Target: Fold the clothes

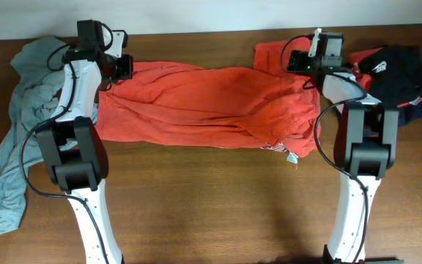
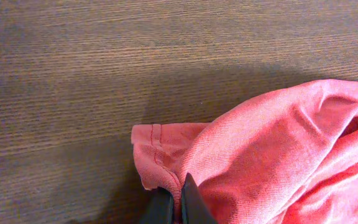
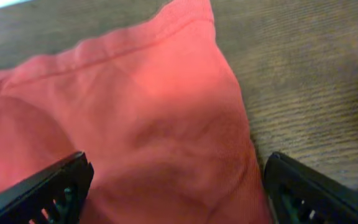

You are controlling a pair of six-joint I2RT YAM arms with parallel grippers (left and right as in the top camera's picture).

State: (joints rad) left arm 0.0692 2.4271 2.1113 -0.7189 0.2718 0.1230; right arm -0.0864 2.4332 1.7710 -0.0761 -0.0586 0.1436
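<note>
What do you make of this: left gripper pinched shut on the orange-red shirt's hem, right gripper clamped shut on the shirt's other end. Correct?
Not quite. The right gripper is open, not clamped: the right wrist view shows its jaws standing wide apart, either side of a corner of the orange-red shirt. The rest holds: the left gripper is pinched shut on the shirt's hem.

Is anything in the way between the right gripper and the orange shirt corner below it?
Nothing visible. The right gripper hangs open over the orange shirt, its corner bare between the jaws; the dark clothes lie off to the side.
</note>
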